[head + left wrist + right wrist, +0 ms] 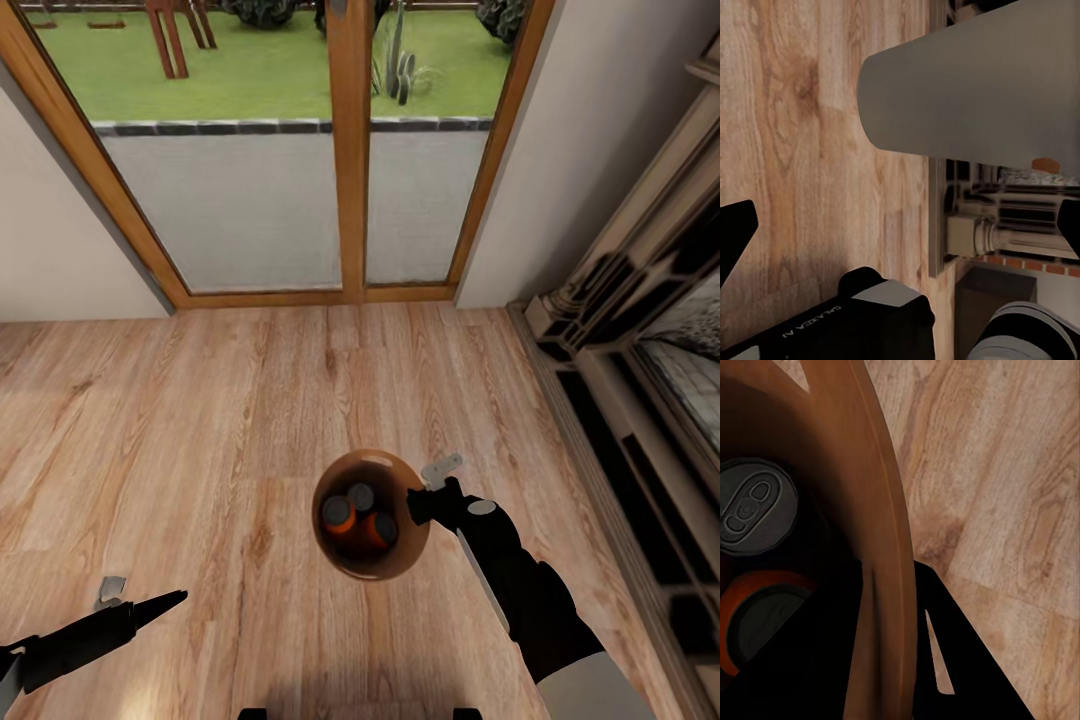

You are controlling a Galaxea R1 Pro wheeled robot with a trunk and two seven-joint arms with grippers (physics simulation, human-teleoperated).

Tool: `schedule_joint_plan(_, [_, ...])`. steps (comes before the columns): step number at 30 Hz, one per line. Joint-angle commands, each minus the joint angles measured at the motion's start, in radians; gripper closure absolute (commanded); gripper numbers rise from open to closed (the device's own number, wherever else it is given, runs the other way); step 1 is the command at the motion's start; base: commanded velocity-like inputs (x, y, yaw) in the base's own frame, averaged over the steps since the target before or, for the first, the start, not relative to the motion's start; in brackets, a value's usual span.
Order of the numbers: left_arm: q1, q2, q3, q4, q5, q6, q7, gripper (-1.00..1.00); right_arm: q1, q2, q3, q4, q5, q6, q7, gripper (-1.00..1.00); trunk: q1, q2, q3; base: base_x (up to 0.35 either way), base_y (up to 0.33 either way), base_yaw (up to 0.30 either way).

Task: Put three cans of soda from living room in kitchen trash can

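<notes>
While I am facing the glass doors (300, 160) over the wood floor (200, 420), my right jaws (418, 500) are pinching the bin (390, 565) by its rim, one jaw inside the wall and one outside. Three soda cans (360, 515) are sitting inside it. My left jaws (150, 600) are hanging spread apart and empty, well apart from the bin.

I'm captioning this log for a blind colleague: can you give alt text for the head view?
Seen from above, the right tool holds the rim of a trash can with three soda cans inside, above a light wood plank floor. The left tool hangs empty; wood-framed glass doors stand ahead.
</notes>
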Motion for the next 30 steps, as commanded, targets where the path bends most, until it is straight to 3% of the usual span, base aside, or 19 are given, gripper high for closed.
schedule_joint_plan(1, [0.0, 0.0, 0.0, 0.0, 0.0, 0.0, 0.0, -1.0, 0.0, 0.0, 0.0, 0.0, -0.016, 0.001, 0.004, 1.0, 0.004, -0.007, -0.003, 0.0, 0.0, 0.0])
schedule_joint_plan(10, [0.0, 0.0, 0.0, 0.0, 0.0, 0.0, 0.0, -1.0, 0.0, 0.0, 0.0, 0.0, -0.016, -0.001, 0.004, 1.0, 0.004, -0.007, -0.003, 0.0, 0.0, 0.0])
schedule_joint_plan(30, [0.0, 0.0, -0.004, 0.0, 0.002, 0.0, 0.0, -1.0, 0.0, 0.003, 0.002, 0.0, -0.015, -0.001, 0.004, 1.0, 0.081, -0.147, -0.066, 0.0, 0.0, 0.0])
